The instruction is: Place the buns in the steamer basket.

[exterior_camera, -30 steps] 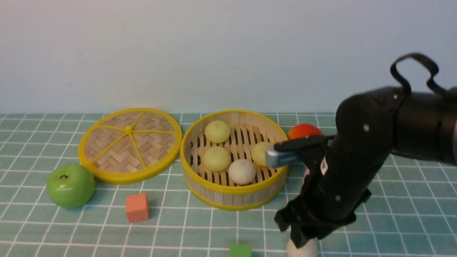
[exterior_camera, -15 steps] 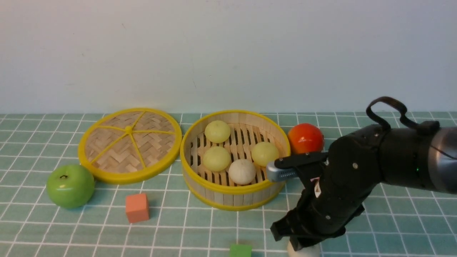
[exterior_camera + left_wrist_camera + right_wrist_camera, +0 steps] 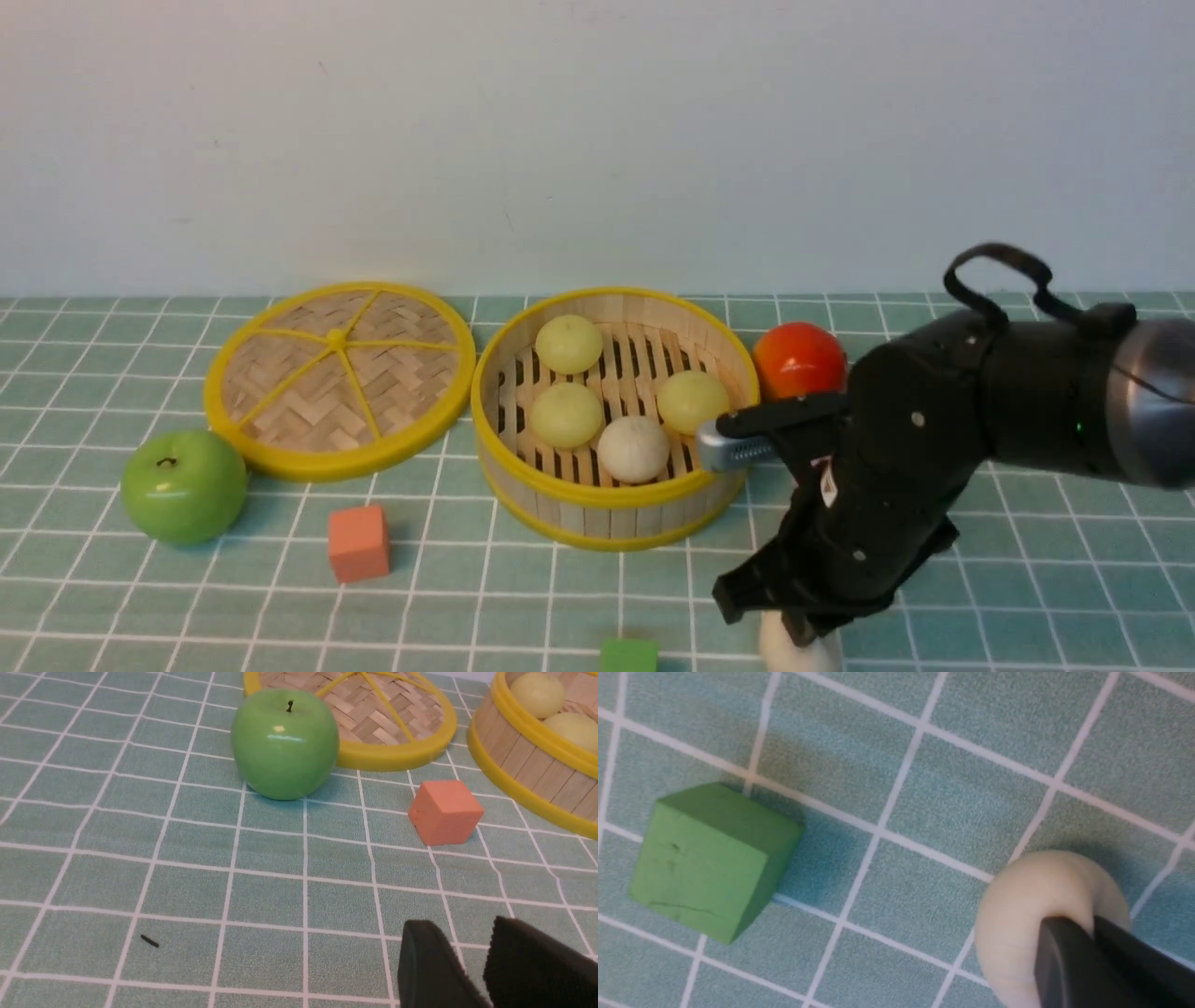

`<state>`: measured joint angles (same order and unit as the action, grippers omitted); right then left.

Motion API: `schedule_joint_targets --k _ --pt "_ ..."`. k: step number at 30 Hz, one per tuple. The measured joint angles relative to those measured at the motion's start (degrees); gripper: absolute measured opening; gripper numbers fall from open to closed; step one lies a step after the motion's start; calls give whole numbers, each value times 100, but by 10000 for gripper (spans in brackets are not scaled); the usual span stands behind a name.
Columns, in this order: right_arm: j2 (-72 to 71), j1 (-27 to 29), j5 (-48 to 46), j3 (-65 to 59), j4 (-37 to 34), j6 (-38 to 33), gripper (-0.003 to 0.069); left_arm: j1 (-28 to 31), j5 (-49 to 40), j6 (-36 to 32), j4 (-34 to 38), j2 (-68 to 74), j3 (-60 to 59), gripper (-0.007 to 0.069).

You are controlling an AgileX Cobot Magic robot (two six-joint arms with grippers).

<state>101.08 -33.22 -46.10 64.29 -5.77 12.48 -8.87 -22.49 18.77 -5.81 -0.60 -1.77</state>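
The steamer basket (image 3: 607,495) stands mid-table and holds three pale yellow-green buns (image 3: 569,343) (image 3: 566,414) (image 3: 692,401) and one off-white bun (image 3: 633,449). Another off-white bun (image 3: 1027,905) lies on the cloth at the front edge (image 3: 794,653). My right gripper (image 3: 1090,926) is shut on it from above, the fingers pinching into its soft top. My left gripper (image 3: 460,933) hangs over bare cloth, open, with nothing between its fingers; the front view does not show it. The left wrist view catches the basket wall (image 3: 528,788) and two buns inside (image 3: 537,693).
The woven lid (image 3: 338,378) lies flat left of the basket, with a green apple (image 3: 184,485) and an orange cube (image 3: 358,542) in front of it. A green cube (image 3: 628,655) sits just left of the held bun. A red-orange fruit (image 3: 798,359) rests just right of the basket.
My right arm has come down over the front bun and its jaws have closed onto it. The basket and its buns have not moved.
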Motion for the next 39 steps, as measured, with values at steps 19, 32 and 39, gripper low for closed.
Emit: schedule_joint_targets --k 19,32,39 --pt "2553 203 40 4984 631 -488 16 0 0 0 -7 0 0 230" --pt "3113 417 195 5105 1275 334 162 0 0 0 -12 0 0 237" --pt "2606 417 -294 5105 1315 352 447 0 0 0 -12 0 0 237"
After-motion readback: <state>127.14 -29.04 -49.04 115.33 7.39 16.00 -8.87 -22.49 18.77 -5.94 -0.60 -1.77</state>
